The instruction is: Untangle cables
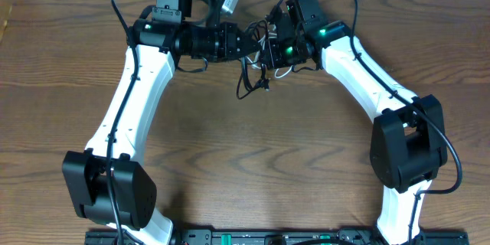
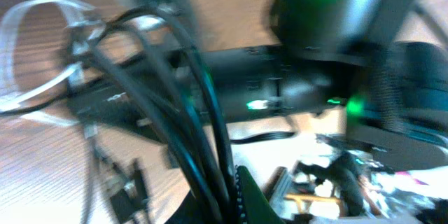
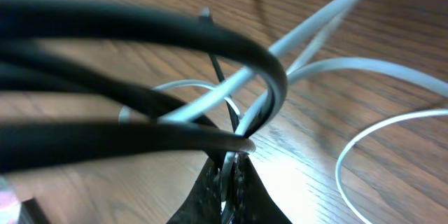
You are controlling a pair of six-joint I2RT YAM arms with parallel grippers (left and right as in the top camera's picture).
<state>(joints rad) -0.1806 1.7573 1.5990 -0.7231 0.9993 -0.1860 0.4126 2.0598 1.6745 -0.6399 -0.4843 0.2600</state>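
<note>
The black cable [image 1: 248,84] and the white cable [image 1: 282,73] form a tangle at the back middle of the table, held up between both arms. My left gripper [image 1: 246,44] is shut on black cable strands [image 2: 203,133] that run through its jaws [image 2: 227,196]; this view is blurred. A white cable loop [image 2: 21,49] lies to their left. My right gripper [image 1: 269,50] faces the left one closely. Its fingers [image 3: 232,175] are shut on the white cable [image 3: 210,105], with black cable loops [image 3: 140,31] crossing just in front. More white cable [image 3: 364,140] curves over the table.
The wooden table [image 1: 253,161] spreads in front of the tangle. A small grey-white block [image 1: 229,1] sits by the left arm's wrist at the back. The right arm's black body with green lights [image 2: 329,56] fills much of the left wrist view.
</note>
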